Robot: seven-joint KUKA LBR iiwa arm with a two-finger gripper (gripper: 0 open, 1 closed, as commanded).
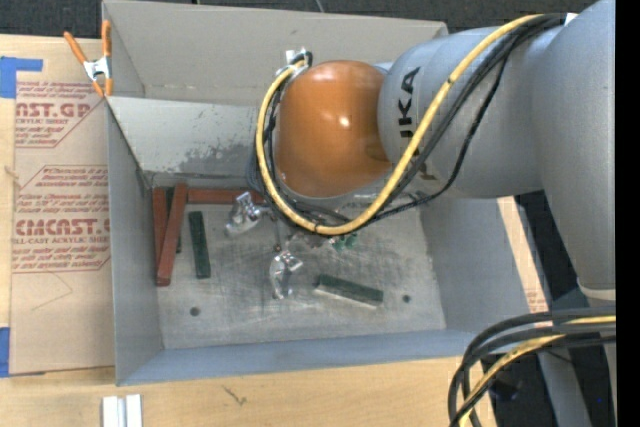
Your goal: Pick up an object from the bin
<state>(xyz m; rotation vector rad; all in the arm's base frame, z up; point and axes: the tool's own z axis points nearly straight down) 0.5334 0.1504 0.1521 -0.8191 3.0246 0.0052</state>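
My gripper (264,243) hangs low over the middle of the bin floor, under the orange dome. Its two metal fingertips (243,212) stand well apart, so it is open, and I see nothing but bare floor between them. A dark green flat bar (349,290) lies on the floor just right of the nearer fingertip. A second dark green bar (200,244) lies lengthwise to the gripper's left. Beyond that bar, a red-brown L-shaped strip (166,237) runs along the left wall and the back of the floor.
The arm and its dome cover the back right part of the bin. A small green bit (346,240) peeks out below the dome's cables. The bin's sloped left and back walls close in on the floor.
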